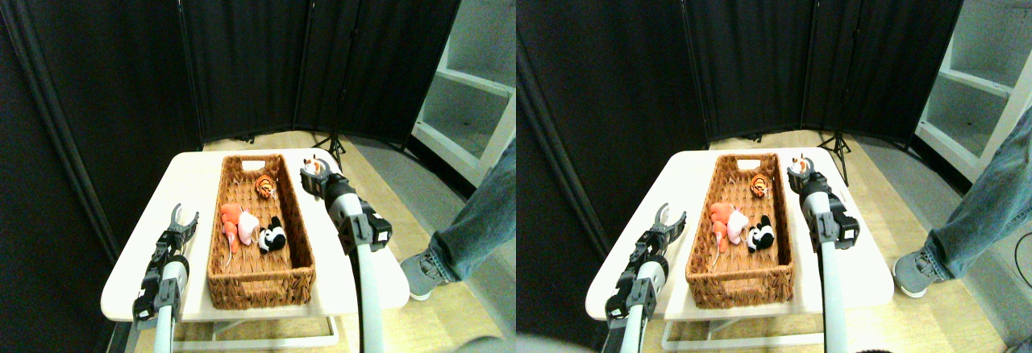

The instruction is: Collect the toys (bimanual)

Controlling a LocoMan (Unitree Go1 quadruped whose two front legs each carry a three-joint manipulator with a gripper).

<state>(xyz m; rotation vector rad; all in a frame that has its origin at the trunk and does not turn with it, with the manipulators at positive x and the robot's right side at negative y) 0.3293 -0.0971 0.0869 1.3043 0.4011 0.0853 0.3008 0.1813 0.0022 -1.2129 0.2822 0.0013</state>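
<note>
- While the long brown woven wicker basket [260, 232] stands lengthwise on the pale rounded worktop [193, 177], four toys are already seen inside it.
- An orange striped plush tiger [264, 184] lies toward the far end of the basket.
- A red-orange plush animal [230, 218], a pale pink plush animal [247, 226] and a black-and-white plush panda [272, 236] are bunched together near the middle, touching one another.
- The right pincer [311, 171] is held just beside the basket's far right rim; a small white-and-orange plush toy [310, 160] appears to be pinched in it, though the toy's kind cannot be made out.
- The left pincer [184, 219] is raised over the bare left part of the worktop, its two fingers spread, nothing between them.
- No loose toy is noted on the worktop.
- Progress is judged late: the held toy is not yet dropped in, and that release seems to be the main step left.
- A person's jeans-clad leg and grey shoe [422, 272] are seen on the floor at right, well apart from the work.
</note>
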